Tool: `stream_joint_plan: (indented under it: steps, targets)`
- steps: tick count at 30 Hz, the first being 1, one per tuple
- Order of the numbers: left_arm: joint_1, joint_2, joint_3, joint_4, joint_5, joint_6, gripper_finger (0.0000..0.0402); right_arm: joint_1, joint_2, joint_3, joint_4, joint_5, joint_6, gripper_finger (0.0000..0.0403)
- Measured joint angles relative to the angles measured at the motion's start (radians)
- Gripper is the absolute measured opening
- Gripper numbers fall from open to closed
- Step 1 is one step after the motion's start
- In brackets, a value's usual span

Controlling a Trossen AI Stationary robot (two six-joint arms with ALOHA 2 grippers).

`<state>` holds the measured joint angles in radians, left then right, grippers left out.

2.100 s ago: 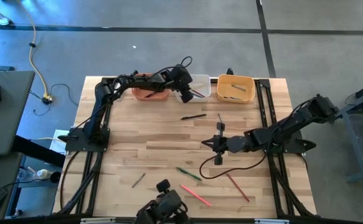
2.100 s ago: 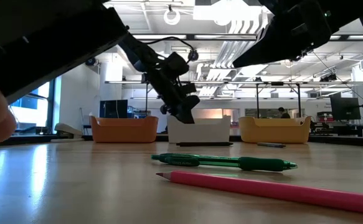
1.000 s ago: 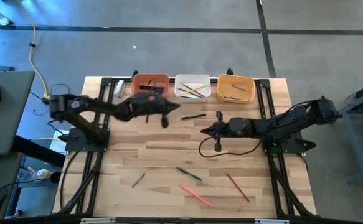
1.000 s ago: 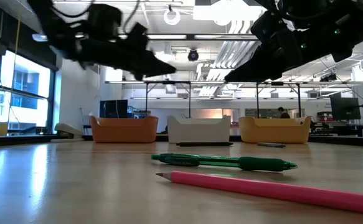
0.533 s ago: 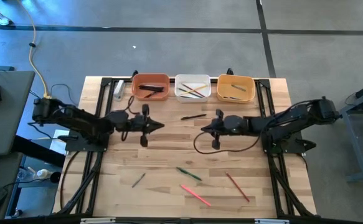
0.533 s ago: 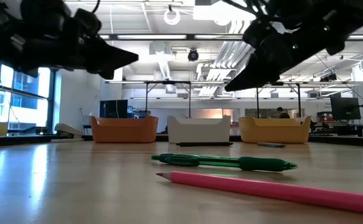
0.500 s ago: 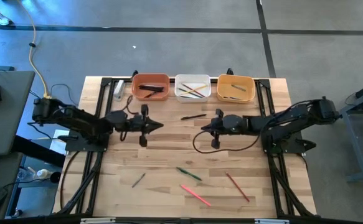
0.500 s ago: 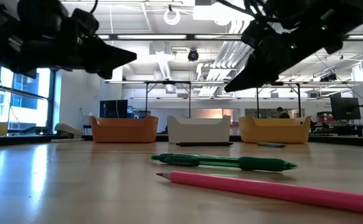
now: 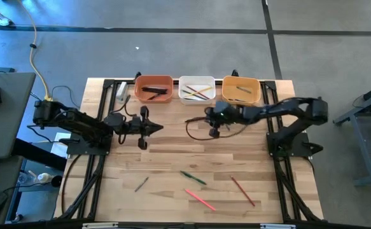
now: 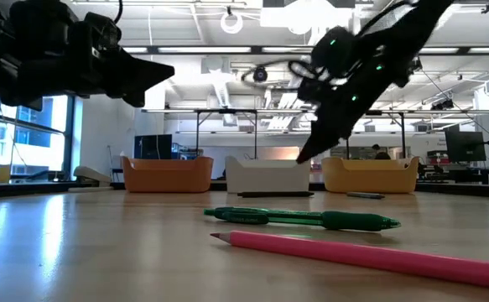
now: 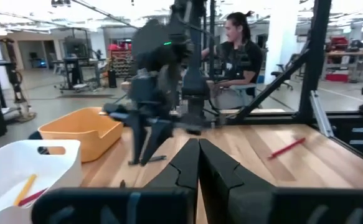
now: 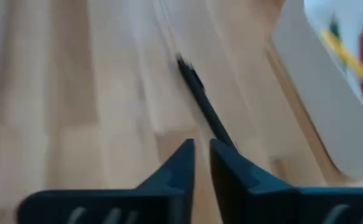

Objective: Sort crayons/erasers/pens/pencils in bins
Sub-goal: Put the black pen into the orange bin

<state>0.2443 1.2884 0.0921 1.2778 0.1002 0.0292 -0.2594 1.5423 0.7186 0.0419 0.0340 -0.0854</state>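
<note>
Three bins stand in a row at the far edge: orange, white and yellow, each with sticks inside. A black pen lies on the wood in front of the white bin. My right gripper hangs tipped downward just above the pen's right end, its fingers a narrow gap apart and nothing between them. My left gripper is shut and bare, level, at mid-left. Near the front edge lie a green pen, a pink pencil, a reddish pencil and a brownish stick.
Black frame rails run along the table's left and right sides. A black cable loops from my right arm over the wood beside the black pen. Beyond the table a person sits in the room.
My left gripper has drawn back toward the table's left edge and risen, closing fully. My right gripper has swung toward the far edge and the black pen, tipping its fingers downward. The sticks on the table have not moved.
</note>
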Motion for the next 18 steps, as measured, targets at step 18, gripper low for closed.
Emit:
stream_joint_plan:
  steps: [18]
  targets:
    - [0.000, 0.001, 0.000, -0.033, -0.011, -0.037, 0.0000, -0.157, 0.321, 0.354, -0.441, -0.037, -0.302, 0.0106]
